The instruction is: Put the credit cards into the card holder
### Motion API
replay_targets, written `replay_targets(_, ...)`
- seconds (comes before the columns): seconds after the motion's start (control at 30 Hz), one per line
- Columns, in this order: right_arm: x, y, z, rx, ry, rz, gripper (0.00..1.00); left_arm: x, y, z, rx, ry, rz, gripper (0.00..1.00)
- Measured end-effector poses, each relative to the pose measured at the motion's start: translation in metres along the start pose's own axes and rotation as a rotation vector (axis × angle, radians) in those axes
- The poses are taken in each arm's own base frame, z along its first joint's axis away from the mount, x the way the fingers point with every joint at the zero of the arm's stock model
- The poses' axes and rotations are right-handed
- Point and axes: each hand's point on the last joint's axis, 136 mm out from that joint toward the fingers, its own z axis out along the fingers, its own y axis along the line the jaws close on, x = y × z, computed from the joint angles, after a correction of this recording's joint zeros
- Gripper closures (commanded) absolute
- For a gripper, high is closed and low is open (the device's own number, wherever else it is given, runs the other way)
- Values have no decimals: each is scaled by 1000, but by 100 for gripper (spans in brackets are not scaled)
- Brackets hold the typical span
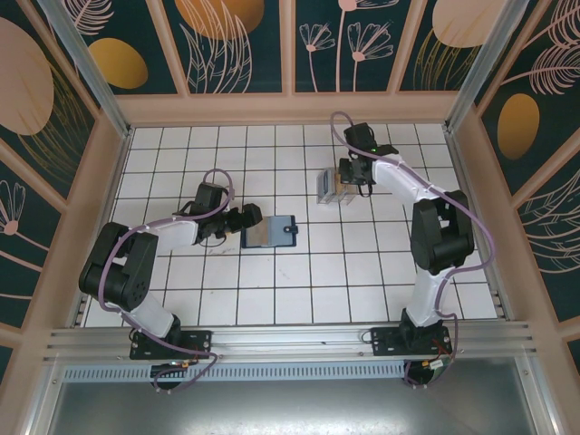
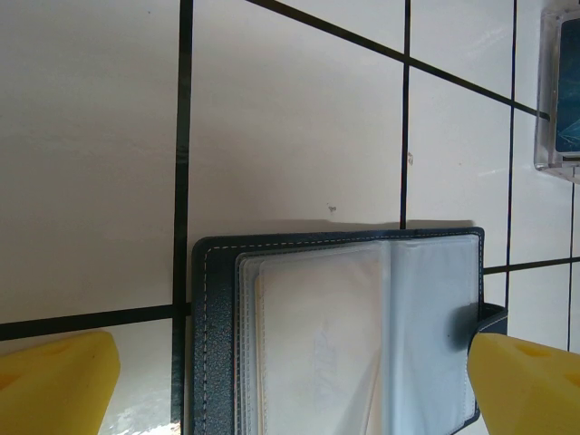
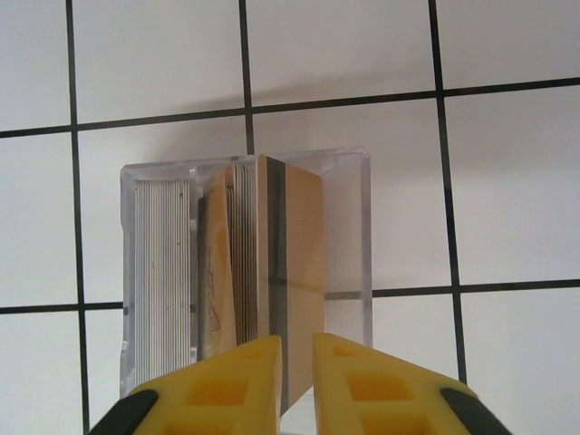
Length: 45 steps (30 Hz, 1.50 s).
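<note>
The card holder (image 1: 272, 231) lies open on the tiles, navy outside with clear sleeves, and a pale card (image 2: 317, 344) shows inside one sleeve. My left gripper (image 1: 246, 217) sits at its left edge, open wide, its yellow fingers either side of the card holder (image 2: 217, 344). The credit cards (image 3: 236, 263) stand on edge in a clear tray (image 3: 349, 227). My right gripper (image 3: 297, 372) hangs over the tray (image 1: 331, 186). Its jaws are a narrow gap apart, and the edge of a beige card (image 3: 304, 254) runs into that gap.
The clear tray (image 2: 557, 91) also shows at the top right of the left wrist view. White tiles with black grout lie around both things. The enclosure's wooden walls (image 1: 290, 107) ring the table.
</note>
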Motion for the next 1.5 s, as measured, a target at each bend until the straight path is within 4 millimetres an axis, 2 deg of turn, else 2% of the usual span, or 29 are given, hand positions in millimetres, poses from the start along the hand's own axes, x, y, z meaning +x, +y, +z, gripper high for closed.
replay_targets(0.47, 0, 10, -22, -168, 19, 56, 78, 0, 0, 0, 0, 0, 0, 2)
replay_targets(0.63, 8, 14, -20, -217, 54, 72, 75, 0, 0, 0, 1, 0, -1, 2)
replay_targets(1.1, 10, 18, -21, -261, 72, 85, 76, 0, 0, 0, 1, -1, 0, 1)
replay_targets(1.33, 17, 18, -8, -253, 106, 87, 76, -1, -1, 0, 4, -3, 1, 2)
replay_targets(1.4, 19, 17, -5, -250, 114, 88, 78, 0, -1, 0, 7, -1, 1, 1)
replay_targets(1.5, 21, 18, -2, -251, 122, 90, 87, 0, -1, 0, 8, 0, 1, 2)
